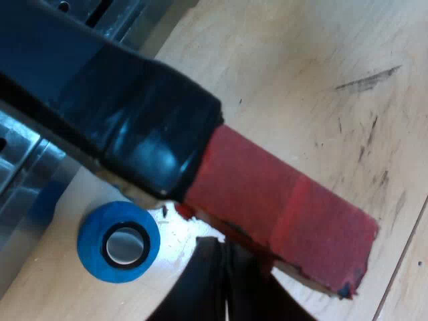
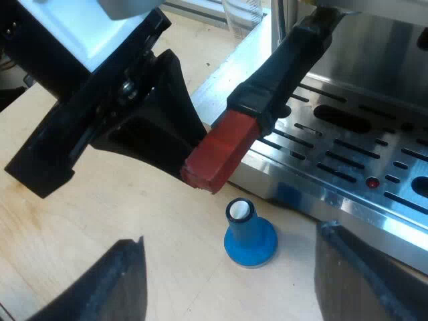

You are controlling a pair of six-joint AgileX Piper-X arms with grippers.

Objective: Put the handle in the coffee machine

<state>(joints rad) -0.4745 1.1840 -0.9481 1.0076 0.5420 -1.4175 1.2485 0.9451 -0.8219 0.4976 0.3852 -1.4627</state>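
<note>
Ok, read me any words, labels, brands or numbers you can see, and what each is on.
None can be read. The handle's red end, the blue tamper and the machine's slotted metal tray bear no lettering.
The measuring glass may carry marks, but they are too faint to read.

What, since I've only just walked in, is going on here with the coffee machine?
The left gripper is at the red end of the holder's dark handle, which reaches up to the espresso machine at its front, above the drip tray. Whether it is locked in, I cannot tell. The right gripper hangs open over the table, near a blue tamper standing upright beside the machine.
</note>
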